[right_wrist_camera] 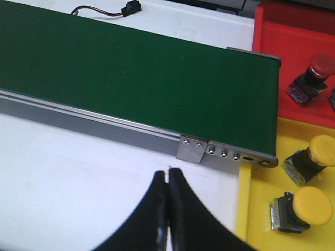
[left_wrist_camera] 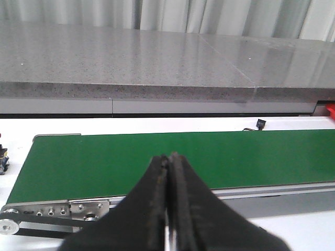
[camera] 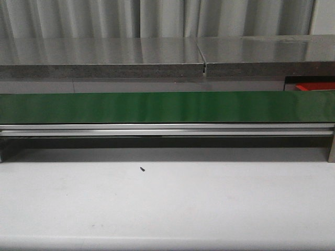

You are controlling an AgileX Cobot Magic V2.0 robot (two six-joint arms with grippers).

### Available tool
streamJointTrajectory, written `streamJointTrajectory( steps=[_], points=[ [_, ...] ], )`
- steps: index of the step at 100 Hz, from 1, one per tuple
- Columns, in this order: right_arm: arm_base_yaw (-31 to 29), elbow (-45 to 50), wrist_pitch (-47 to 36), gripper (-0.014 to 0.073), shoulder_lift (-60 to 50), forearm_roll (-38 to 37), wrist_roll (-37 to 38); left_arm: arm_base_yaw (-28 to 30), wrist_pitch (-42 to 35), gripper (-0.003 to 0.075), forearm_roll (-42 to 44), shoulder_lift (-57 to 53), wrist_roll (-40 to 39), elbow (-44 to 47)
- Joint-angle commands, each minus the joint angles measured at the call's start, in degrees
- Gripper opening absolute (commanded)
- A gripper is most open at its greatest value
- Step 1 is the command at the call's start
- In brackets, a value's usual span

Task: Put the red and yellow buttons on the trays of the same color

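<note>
Now two yellow buttons (right_wrist_camera: pixel 306 209) — mushroom-capped, yellow tray (right_wrist_camera: pixel 261 209)

A green belt (camera: pixel 167 107) runs across the white table (camera: pixel 167 204), carried on a silver rail (camera: pixel 167 129). A small dark speck (camera: pixel 142 169) lies on the table in front of it. Behind the belt stands a grey stone-like counter (camera: pixel 99 57) with a seam (camera: pixel 204 67) in it, and pale curtains (camera: pixel 157 18) hang at the back. In the right wrist view a black plug (right_wrist_camera: pixel 131 8) with a wire lies on the table beyond the belt, and a metal bracket (right_wrist_camera: pixel 191 148) with screws sits near the belt's end.
</note>
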Motion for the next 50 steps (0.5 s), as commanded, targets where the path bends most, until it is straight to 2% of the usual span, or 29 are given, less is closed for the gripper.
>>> streamJointTrajectory(
  steps=[1,36,43,50],
  points=[
    [-0.1,-1.6,-2.8,-0.0068,-0.6,1.0,-0.5,-0.4,-2.8,-0.0019,-1.4,0.3,0.1,-1.6],
    [-0.1,-1.6,-2.8,-0.0068,-0.6,1.0,-0.5,-0.4,0.0,-0.0008,-2.2,0.3,0.1,-1.5],
    [-0.1,-1.6,-2.8,-0.0068,-0.6,1.0,-0.5,-0.4,0.7,0.0047,-2.2,0.3,0.1,-1.5],
    [-0.1,-1.6,-2.8,-0.0068,-0.6,1.0,-0.5,-0.4,1.0,0.0162,-2.0,0.3,0.1,-1.5]
  ],
)
